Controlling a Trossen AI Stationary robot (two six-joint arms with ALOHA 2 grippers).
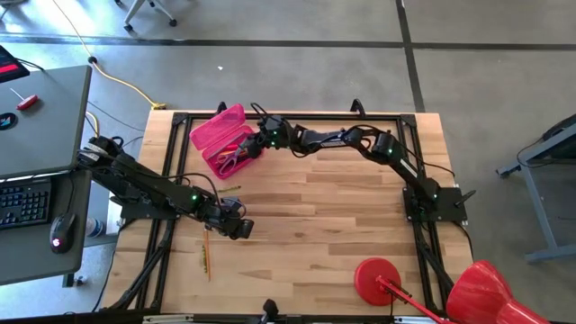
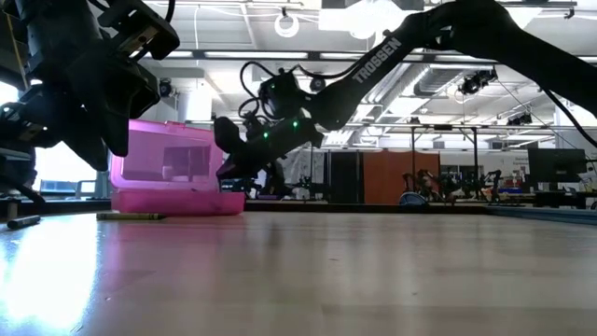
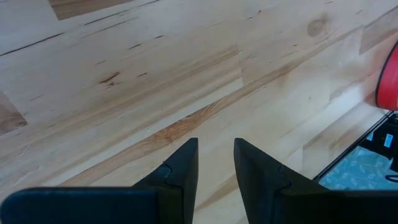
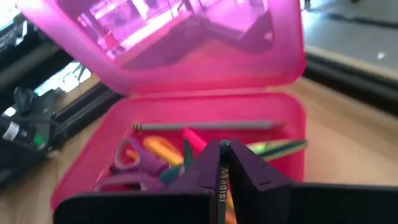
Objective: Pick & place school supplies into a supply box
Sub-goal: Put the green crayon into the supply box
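Observation:
The pink supply box (image 1: pixel 220 139) stands at the table's far left with its lid (image 4: pixel 199 43) raised. Inside lie a grey pencil (image 4: pixel 202 126), a pink pen (image 4: pixel 194 138), a yellow one (image 4: pixel 160 149), a green one (image 4: pixel 280 147) and purple-handled scissors (image 4: pixel 130 167). My right gripper (image 1: pixel 256 144) (image 4: pixel 221 148) reaches over the box's open side, shut on a thin black pencil. My left gripper (image 1: pixel 241 227) (image 3: pixel 216 149) hangs open over bare wood at the left. An orange pencil (image 1: pixel 206 253) lies flat on the table near the left edge, and a short one (image 1: pixel 232 187) lies farther in. My right gripper pinches the black pencil (image 4: pixel 219 182), which bears pale lettering, between its two shut fingers. The pencil lies along the fingers, not across them. The fingers slant down from the table's right side, over the inside of the box. Whether the pencil's end touches the supplies below cannot be told.
A red round disc with a handle (image 1: pixel 378 275) sits at the near right of the table, next to a big red object (image 1: pixel 481 292). A grey desk with a keyboard and mouse (image 1: pixel 40 193) stands beyond the left edge. The middle of the wooden table (image 1: pixel 333 216) holds nothing.

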